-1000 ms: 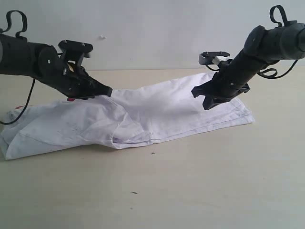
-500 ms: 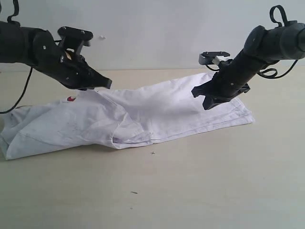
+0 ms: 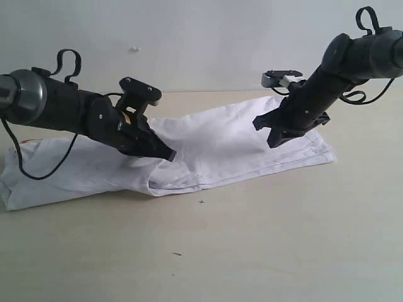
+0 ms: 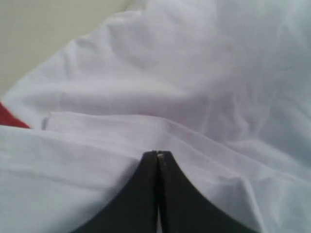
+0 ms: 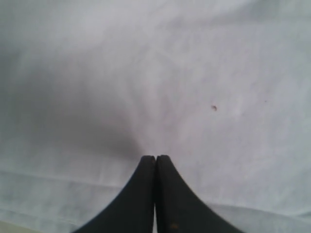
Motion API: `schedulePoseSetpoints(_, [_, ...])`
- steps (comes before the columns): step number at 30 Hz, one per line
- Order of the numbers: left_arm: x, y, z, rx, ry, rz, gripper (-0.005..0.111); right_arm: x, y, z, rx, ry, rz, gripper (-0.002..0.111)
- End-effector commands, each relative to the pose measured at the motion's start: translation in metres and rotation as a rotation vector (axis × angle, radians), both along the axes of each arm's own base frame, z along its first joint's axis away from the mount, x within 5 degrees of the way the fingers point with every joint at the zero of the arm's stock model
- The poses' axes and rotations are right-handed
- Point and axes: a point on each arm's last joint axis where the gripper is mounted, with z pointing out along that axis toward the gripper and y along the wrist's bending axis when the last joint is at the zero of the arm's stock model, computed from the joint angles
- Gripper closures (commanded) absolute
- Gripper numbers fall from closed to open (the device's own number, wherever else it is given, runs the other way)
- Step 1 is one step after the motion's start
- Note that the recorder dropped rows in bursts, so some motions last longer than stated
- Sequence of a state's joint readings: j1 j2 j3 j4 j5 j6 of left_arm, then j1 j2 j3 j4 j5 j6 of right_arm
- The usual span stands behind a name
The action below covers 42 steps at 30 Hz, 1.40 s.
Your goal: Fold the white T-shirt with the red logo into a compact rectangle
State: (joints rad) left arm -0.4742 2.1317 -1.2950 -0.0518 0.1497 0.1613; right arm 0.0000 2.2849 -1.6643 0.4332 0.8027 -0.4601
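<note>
Left hand low at the rumpled white T-shirt, right hand above it; both pinched together, on the table.

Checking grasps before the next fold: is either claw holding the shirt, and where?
The right claw is shut on nothing. The left claw is shut at a fold of the T-shirt; whether it pinches cloth cannot be told.

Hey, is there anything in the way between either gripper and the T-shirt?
Nothing visible. The left gripper and right gripper are both shut right at the T-shirt, with only white cloth ahead in both wrist views.
</note>
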Motion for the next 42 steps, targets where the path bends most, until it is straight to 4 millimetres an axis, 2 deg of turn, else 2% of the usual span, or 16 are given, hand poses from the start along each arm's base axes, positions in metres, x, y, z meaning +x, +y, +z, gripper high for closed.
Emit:
schedulePoseSetpoints(1, [0.000, -0.001, 0.000, -0.006, 0.000, 0.003, 0.107, 0.002, -0.002, 0.004, -0.001, -0.022, -0.002, 0.108])
schedulePoseSetpoints(7, [0.008, 0.012, 0.040, -0.068, -0.113, 0.046, 0.107, 0.002, -0.002, 0.004, -0.001, -0.019, 0.000, 0.108])
schedulePoseSetpoints(10, [0.014, 0.022, 0.045, -0.077, -0.135, 0.075, 0.107, 0.002, -0.002, 0.004, -0.002, -0.023, -0.002, 0.108])
schedulePoseSetpoints(13, [0.019, 0.035, 0.034, -0.067, -0.104, 0.112, 0.107, 0.002, -0.002, 0.004, -0.002, -0.025, -0.003, 0.108])
schedulePoseSetpoints(18, [0.029, 0.057, 0.002, -0.037, -0.041, 0.169, 0.107, 0.002, -0.003, 0.004, -0.004, -0.025, -0.002, 0.108])
schedulePoseSetpoints(23, [0.029, 0.066, -0.006, -0.027, 0.001, 0.195, 0.107, 0.003, -0.003, 0.004, -0.006, -0.031, -0.004, 0.108])
schedulePoseSetpoints(25, [0.028, 0.066, 0.002, -0.027, -0.004, 0.191, 0.107, 0.003, -0.003, 0.004, -0.006, -0.031, -0.004, 0.108])
schedulePoseSetpoints(29, [0.023, 0.074, 0.036, -0.023, -0.014, 0.189, 0.107, 0.003, -0.003, 0.004, -0.006, -0.035, -0.006, 0.108])
schedulePoseSetpoints(31, [0.022, 0.086, 0.051, -0.037, 0.005, 0.236, 0.107, 0.004, -0.003, 0.004, -0.008, -0.040, -0.008, 0.108])
schedulePoseSetpoints(33, [0.021, 0.108, 0.062, -0.062, 0.041, 0.328, 0.106, 0.004, -0.003, 0.005, -0.009, -0.043, -0.009, 0.108])
schedulePoseSetpoints(36, [0.020, 0.148, 0.070, -0.086, 0.100, 0.469, 0.095, 0.004, -0.003, 0.005, -0.006, -0.045, -0.012, 0.108])
schedulePoseSetpoints(39, [0.019, 0.188, 0.070, -0.117, 0.157, 0.597, 0.071, 0.004, -0.002, 0.005, 0.005, -0.045, -0.018, 0.108])
schedulePoseSetpoints(42, [0.017, 0.217, 0.061, -0.163, 0.223, 0.702, 0.049, 0.005, -0.002, 0.005, 0.016, -0.045, -0.025, 0.108])
